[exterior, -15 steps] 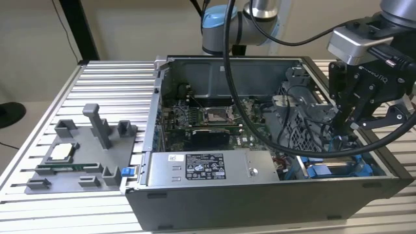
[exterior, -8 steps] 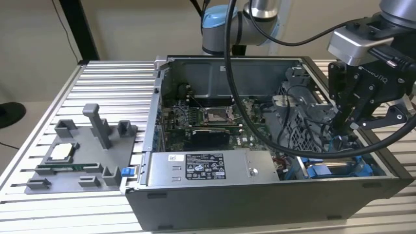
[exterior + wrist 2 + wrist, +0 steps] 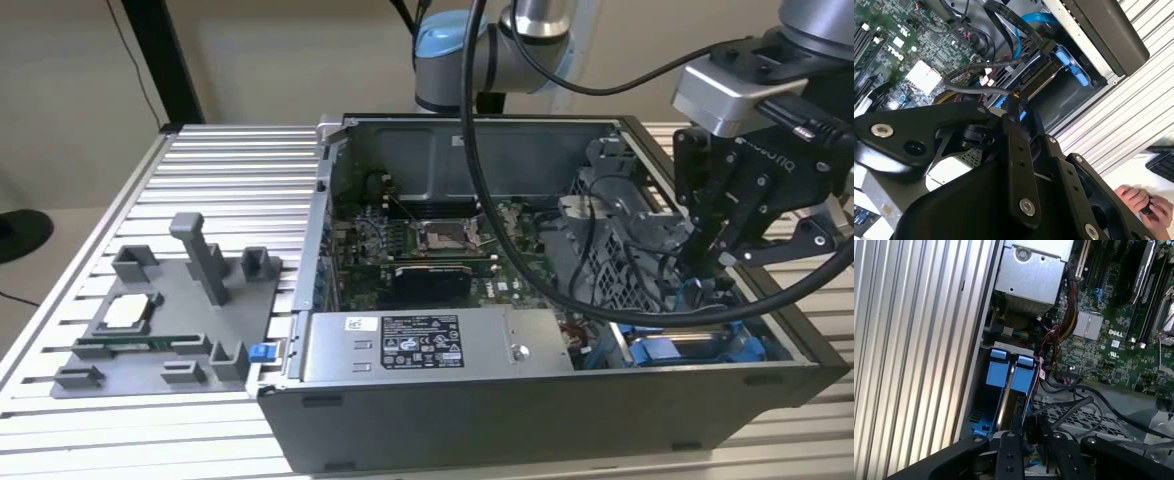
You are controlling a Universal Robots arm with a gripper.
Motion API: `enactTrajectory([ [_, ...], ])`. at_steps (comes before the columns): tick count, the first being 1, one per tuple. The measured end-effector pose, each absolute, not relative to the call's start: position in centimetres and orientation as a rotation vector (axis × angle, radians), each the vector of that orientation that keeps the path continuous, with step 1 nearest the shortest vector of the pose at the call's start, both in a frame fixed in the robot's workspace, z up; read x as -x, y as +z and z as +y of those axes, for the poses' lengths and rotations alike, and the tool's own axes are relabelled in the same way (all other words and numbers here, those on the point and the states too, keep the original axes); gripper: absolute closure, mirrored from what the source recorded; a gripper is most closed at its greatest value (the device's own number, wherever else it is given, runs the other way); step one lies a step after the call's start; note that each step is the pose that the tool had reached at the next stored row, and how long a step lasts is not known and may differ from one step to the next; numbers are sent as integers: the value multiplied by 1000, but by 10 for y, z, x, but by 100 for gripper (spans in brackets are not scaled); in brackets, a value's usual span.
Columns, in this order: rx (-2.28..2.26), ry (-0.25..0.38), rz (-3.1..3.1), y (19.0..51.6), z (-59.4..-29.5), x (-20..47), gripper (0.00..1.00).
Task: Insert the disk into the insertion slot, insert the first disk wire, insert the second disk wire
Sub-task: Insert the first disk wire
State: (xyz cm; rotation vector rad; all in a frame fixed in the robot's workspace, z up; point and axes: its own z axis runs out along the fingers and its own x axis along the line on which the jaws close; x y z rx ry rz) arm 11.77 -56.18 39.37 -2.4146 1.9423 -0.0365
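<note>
Disk (image 3: 1024,376): seated on edge in the slot (image 3: 1009,346), at the near corner of the case (image 3: 534,410) on the exterior view's right; blue carrier tabs stand proud.
Step in hand: wire insertion, by judgement; first or second wire cannot be told.
Hand (image 3: 1031,437): fingers nearly closed, pinching a black wire plug (image 3: 1013,102) just above the slot.
Step calls for: plug square to its socket; socket hidden.
Materials: grey sheet-metal slot, glossy blue plastic, limp black wire, ribbed aluminium worktop (image 3: 227,160).
</note>
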Motion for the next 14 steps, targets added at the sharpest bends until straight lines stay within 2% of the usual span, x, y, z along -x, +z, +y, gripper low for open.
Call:
enactTrajectory([
  [9,2414,-38,1942,391,-562,-118,0],
  [10,2414,-38,1942,391,-562,-118,100],
  [14,2414,-38,1942,391,-562,-118,100],
])
